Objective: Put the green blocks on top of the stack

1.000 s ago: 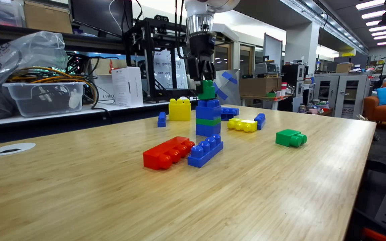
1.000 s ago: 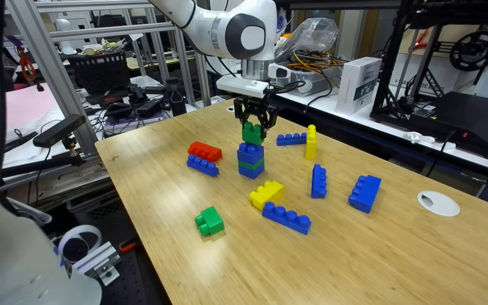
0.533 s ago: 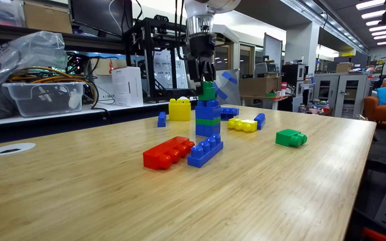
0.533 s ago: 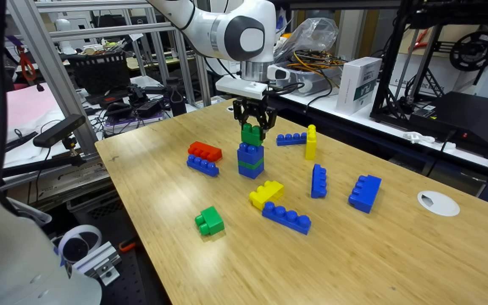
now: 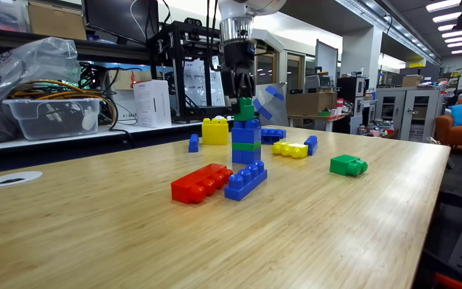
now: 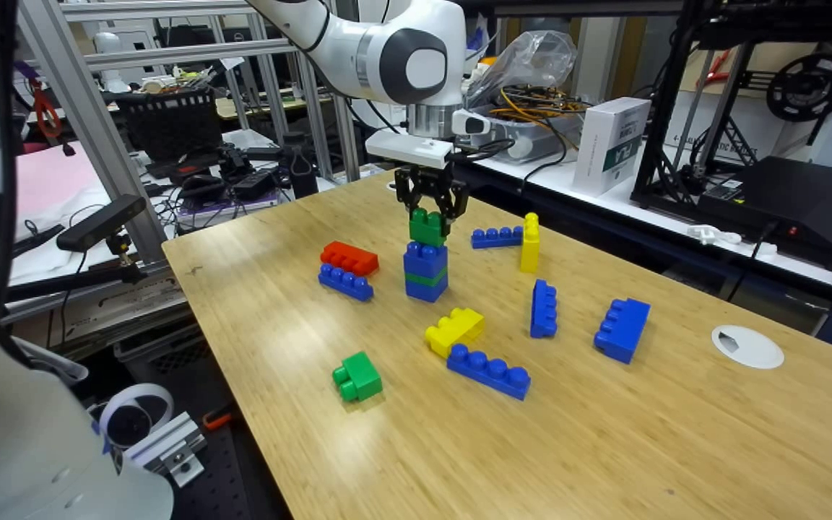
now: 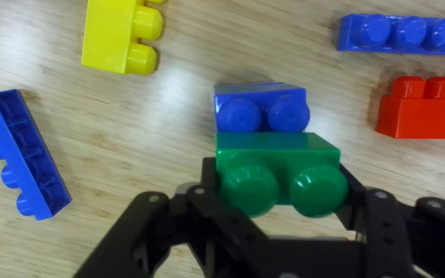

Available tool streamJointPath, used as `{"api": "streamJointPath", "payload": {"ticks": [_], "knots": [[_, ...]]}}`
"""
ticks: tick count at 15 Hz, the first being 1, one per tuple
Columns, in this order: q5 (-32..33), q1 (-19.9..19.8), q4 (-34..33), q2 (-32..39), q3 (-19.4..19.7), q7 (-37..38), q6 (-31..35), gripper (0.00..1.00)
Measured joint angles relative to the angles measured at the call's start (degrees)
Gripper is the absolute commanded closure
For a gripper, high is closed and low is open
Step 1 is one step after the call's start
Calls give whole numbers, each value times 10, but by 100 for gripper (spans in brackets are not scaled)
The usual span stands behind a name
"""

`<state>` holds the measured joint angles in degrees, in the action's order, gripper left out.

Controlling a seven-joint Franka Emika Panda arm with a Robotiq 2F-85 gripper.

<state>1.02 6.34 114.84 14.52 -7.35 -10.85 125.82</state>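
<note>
The gripper [image 6: 430,218], jaws closed on the ends of 1 green block [image 7: 278,162], holds it at the top of the stack [image 6: 426,271], long axis parallel to 2 blue studs [image 7: 242,116]. Seating is unclear; another green block [image 6: 360,375] lies well apart on the table [image 6: 568,433].

The stack [image 5: 246,138] is blue (banded with green).

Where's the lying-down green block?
In an exterior view, the green block lies on the table toward its left edge, lower left of the nearest yellow brick.
</note>
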Motion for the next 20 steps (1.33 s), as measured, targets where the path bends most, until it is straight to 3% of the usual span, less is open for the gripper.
{"api": "streamJointPath", "payload": {"ticks": [5, 13, 19, 20], "knots": [[8, 5, -9, 7, -2, 0, 0, 55], [72, 32, -40, 47, -7, -1, -5, 55], [74, 29, -47, 51, -5, -21, -8, 55], [74, 27, -47, 51, -5, -22, -8, 8]]}}
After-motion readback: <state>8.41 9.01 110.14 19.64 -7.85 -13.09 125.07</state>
